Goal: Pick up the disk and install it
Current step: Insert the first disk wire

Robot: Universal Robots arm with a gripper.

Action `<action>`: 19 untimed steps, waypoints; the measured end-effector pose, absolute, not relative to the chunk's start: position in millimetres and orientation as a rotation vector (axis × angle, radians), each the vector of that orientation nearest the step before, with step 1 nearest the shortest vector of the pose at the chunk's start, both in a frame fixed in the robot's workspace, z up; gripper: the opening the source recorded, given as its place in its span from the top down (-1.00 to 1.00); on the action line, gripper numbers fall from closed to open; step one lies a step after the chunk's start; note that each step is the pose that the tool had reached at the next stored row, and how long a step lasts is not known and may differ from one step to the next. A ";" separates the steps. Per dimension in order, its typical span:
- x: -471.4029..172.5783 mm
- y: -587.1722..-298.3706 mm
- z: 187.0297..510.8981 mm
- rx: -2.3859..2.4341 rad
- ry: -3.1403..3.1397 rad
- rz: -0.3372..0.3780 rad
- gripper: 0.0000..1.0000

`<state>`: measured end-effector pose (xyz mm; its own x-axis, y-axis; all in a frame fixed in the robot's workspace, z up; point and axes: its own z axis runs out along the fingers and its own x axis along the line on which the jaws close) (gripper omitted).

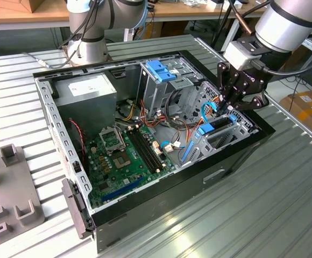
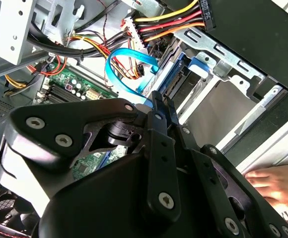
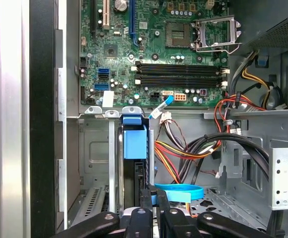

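Your end effector [image 3: 154,194] sits nearest, jaws drawn close together at the end of the disk [image 3: 135,144]; whether they pinch it cannot be told. Disk stands on edge in the bay at the exterior view's right side of the computer case [image 1: 145,209]. Judged stiff, fairly heavy, shock-sensitive: take hold by the blue frame's edges, not the metal faces.

the gripper [image 1: 233,107] hangs low inside the open computer case [image 1: 161,209], just above the blue-framed disk [image 1: 212,127] in its metal bay.
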<state>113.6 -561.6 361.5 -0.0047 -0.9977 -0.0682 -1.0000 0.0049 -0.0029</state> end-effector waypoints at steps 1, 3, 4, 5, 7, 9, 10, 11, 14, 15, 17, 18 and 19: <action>113.6 -561.6 361.5 -2.180 2.191 0.071 0.69; 113.6 -561.7 361.5 -2.180 2.191 0.071 0.69; 113.6 -561.7 361.5 -2.180 2.190 0.071 0.69; 113.6 -561.7 361.5 -2.180 2.191 0.071 0.69; 113.6 -562.0 361.4 -2.179 2.190 0.072 0.69; 113.3 -562.9 361.4 -2.179 2.190 0.073 0.69; 112.6 -563.5 361.4 -2.176 2.187 0.077 0.69; 112.4 -564.4 361.4 -2.171 2.181 0.086 0.69; 112.1 -568.3 360.9 -2.163 2.169 0.085 0.69; 111.8 -569.0 360.8 -2.162 2.168 0.082 0.69; 110.6 -569.9 360.1 -2.156 2.159 0.065 0.69; 110.5 -570.1 360.0 -2.154 2.156 0.059 0.69; 110.4 -570.1 359.9 -2.154 2.156 0.059 0.69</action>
